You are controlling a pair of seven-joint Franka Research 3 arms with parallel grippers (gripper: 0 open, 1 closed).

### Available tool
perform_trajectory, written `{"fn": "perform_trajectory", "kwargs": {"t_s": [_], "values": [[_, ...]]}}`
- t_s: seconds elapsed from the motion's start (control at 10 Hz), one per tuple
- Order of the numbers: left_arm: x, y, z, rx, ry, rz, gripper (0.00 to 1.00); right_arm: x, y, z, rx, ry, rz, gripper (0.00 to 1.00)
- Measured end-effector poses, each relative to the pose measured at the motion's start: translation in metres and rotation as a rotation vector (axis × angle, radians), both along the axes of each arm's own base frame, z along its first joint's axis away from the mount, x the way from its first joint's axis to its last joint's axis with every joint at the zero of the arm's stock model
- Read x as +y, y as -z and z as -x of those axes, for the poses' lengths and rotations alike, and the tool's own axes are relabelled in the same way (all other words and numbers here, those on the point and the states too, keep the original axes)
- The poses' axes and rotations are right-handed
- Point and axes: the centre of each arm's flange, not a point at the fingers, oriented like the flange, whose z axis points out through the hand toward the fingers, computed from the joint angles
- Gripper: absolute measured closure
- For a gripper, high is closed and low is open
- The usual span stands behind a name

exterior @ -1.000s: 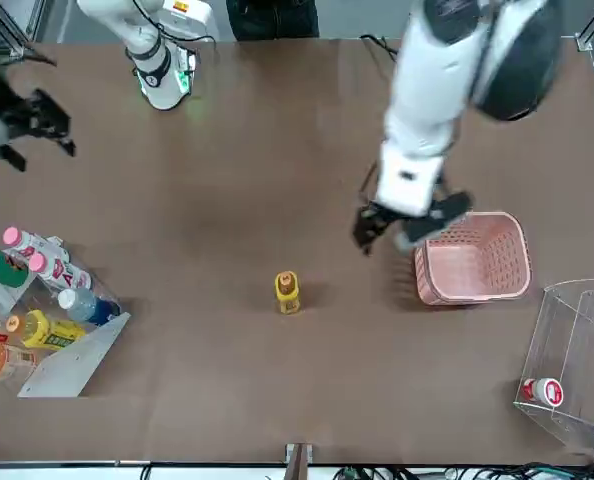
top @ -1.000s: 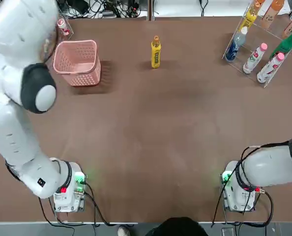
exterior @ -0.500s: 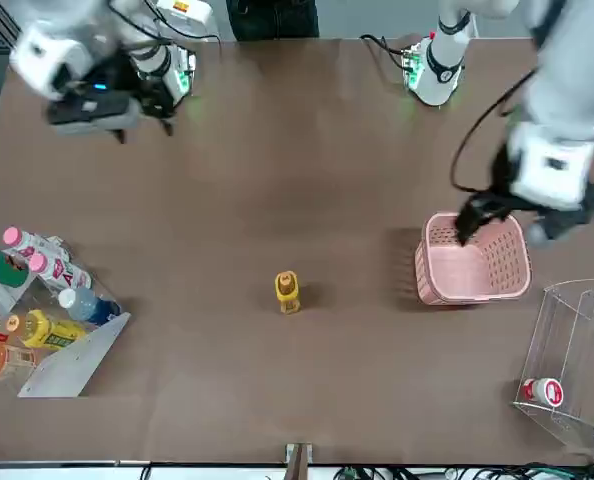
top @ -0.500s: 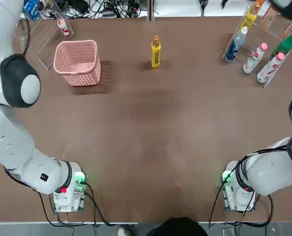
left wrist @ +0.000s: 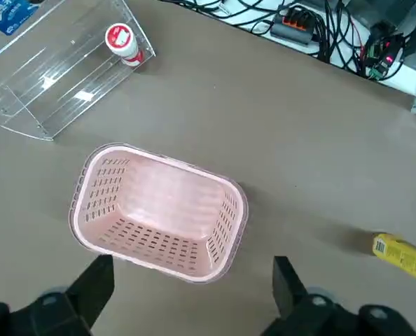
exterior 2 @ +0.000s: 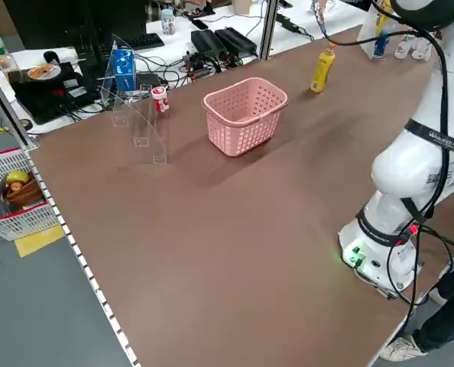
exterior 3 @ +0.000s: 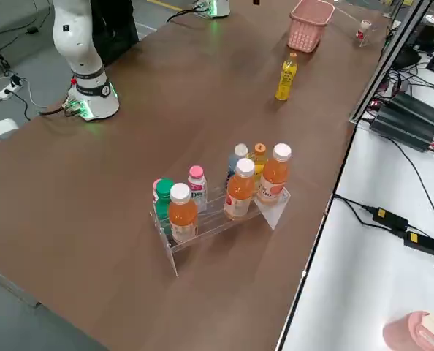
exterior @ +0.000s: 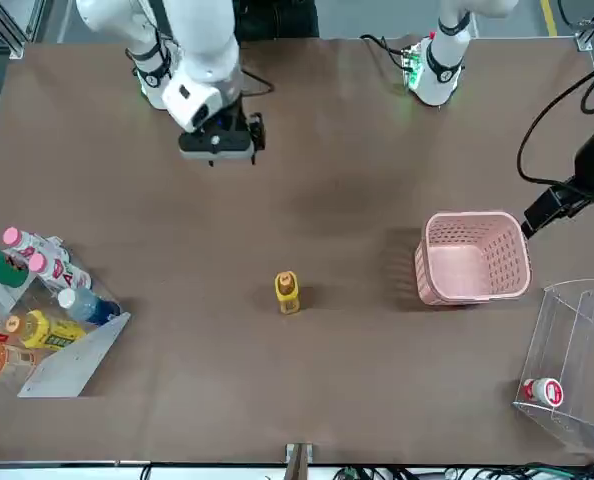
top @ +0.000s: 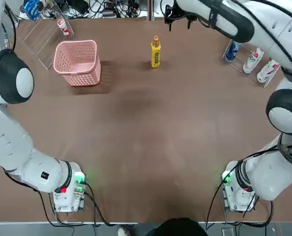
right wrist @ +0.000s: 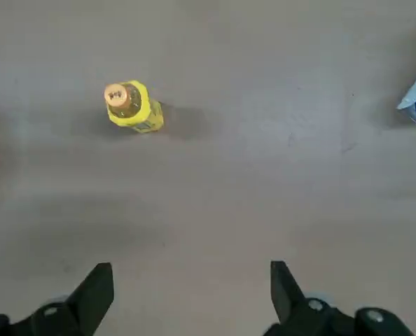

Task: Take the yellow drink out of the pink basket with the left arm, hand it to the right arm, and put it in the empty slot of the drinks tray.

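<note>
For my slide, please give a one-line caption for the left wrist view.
Open left gripper above the empty pink basket; the yellow drink lies outside it on the table.

The right arm hides part of the drinks tray (top: pixel 264 69) overhead; the left claw (exterior: pixel 547 208) is cut off in front.

The yellow drink (top: pixel 156 52) stands upright and alone on the tabletop (top: pixel 151 142), with bare surface on every side of it. The pink basket (top: pixel 78 62) sits well apart on the robot's left, its mouth open upward and nothing in it. Beyond the basket, a clear acrylic stand (top: pixel 45 30) takes the far left corner. At the far right, the drinks tray (exterior 3: pixel 217 208) stands packed with upright bottles. The whole near half of the tabletop lies bare between the two arm bases. The right gripper (exterior: pixel 217 145) hangs high above the middle, jaws wide; the left gripper (exterior: pixel 547 210) hangs high above the basket.
</note>
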Motion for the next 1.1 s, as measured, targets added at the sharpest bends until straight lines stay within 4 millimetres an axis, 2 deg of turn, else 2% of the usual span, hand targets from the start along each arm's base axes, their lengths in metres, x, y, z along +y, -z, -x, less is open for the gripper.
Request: {"fn": "perform_trajectory", "kwargs": {"t_s": [0.3,0.6,0.8,1.0,1.1], "values": [[0.002,0.002,0.007,0.047,0.024,-0.004,0.0,0.019,0.043,-0.029,-0.013,-0.011,-0.002,0.0],[0.021,-0.002,0.012,0.067,0.142,-0.013,0.0,0.04,0.082,-0.081,-0.039,-0.004,-0.025,0.0],[0.027,0.0,0.013,0.081,0.151,-0.014,0.0,0.044,0.094,-0.105,-0.092,0.004,-0.067,0.01],[0.029,0.0,0.013,0.082,0.147,-0.015,0.0,0.046,0.106,-0.116,-0.117,0.007,-0.086,0.04],[0.036,-0.001,0.012,0.081,0.146,-0.018,0.0,0.049,0.114,-0.118,-0.119,0.003,-0.089,0.06]]}}
